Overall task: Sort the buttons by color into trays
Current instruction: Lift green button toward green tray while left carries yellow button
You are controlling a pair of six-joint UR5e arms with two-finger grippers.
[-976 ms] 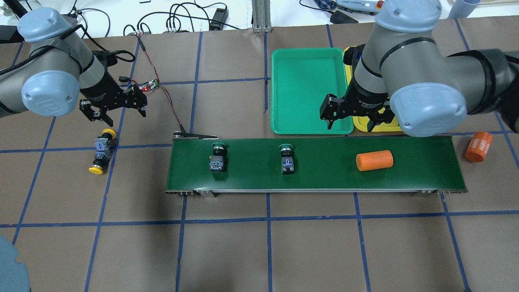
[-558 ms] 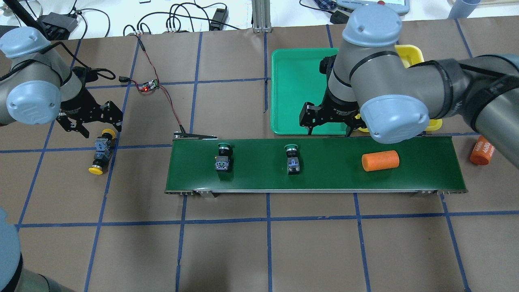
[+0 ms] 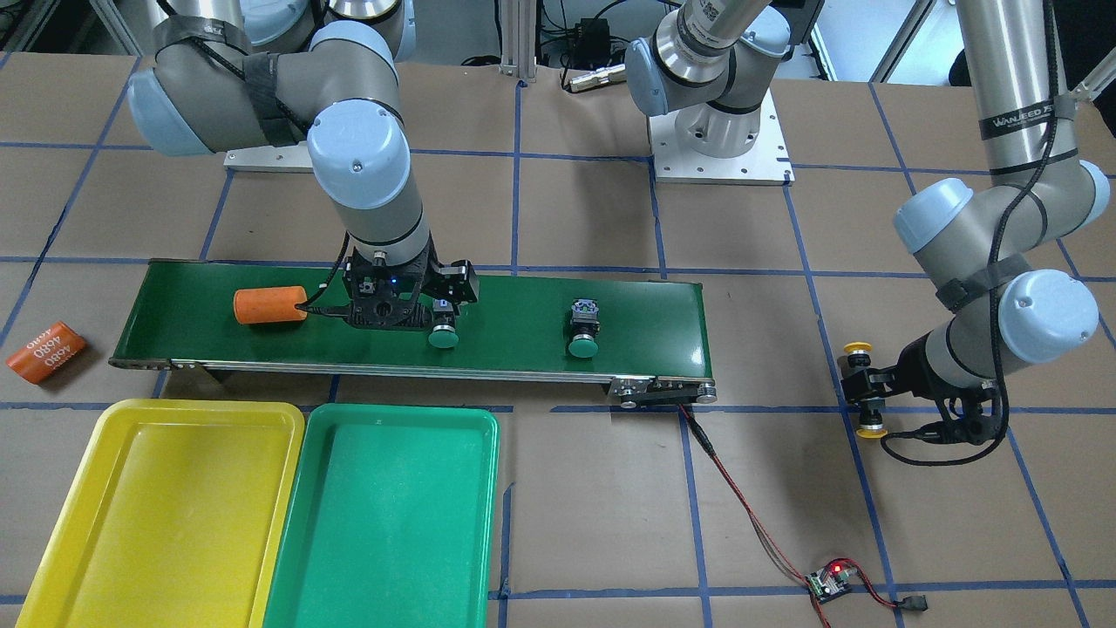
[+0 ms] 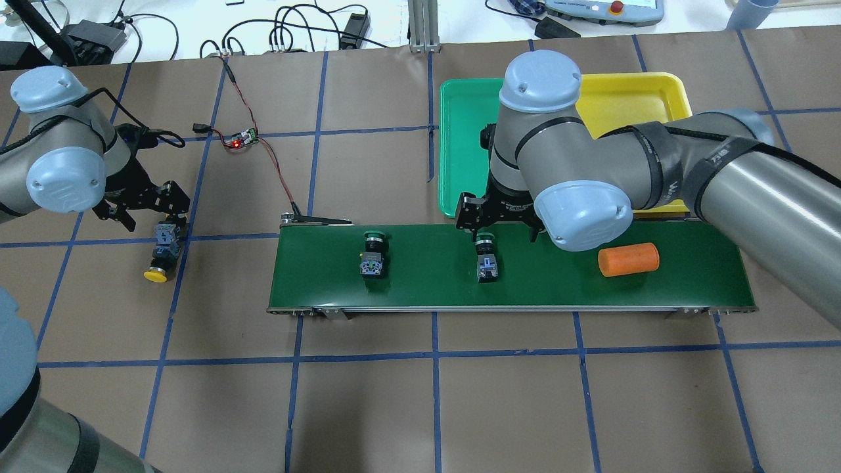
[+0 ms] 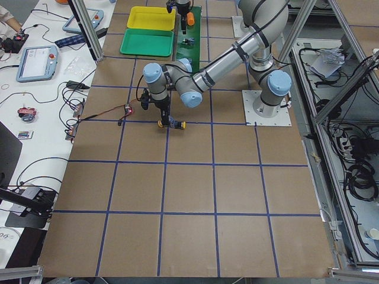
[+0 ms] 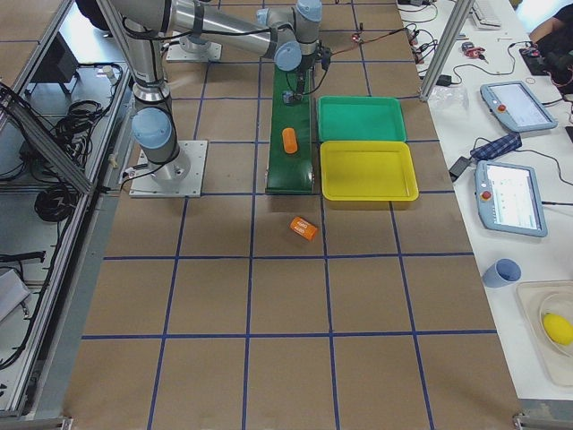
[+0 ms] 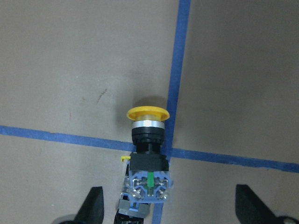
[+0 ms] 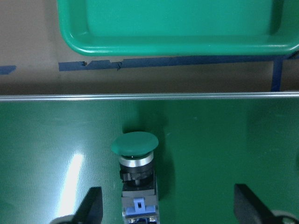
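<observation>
Two green buttons lie on the conveyor belt (image 4: 427,282): one (image 4: 372,253) on the left, one (image 4: 486,257) at mid-belt. My right gripper (image 4: 499,226) is open just above the mid-belt one. In the right wrist view its green cap (image 8: 135,143) sits between the open fingers (image 8: 92,205). Two yellow buttons (image 4: 164,253) lie end to end on the table at the left. My left gripper (image 4: 152,213) is open over the far one, whose cap (image 7: 148,113) shows in the left wrist view. The green tray (image 4: 466,144) and the yellow tray (image 4: 631,98) stand behind the belt.
An orange cylinder (image 4: 628,259) lies on the belt's right part. A second one (image 3: 45,351) lies on the table beyond the belt's end. A small circuit board (image 4: 242,138) with a red light and its wire run to the belt's left end.
My right arm has swung left from the trays to above the mid-belt green button. My left gripper has dropped over the yellow buttons. The things on the belt have drifted right.
</observation>
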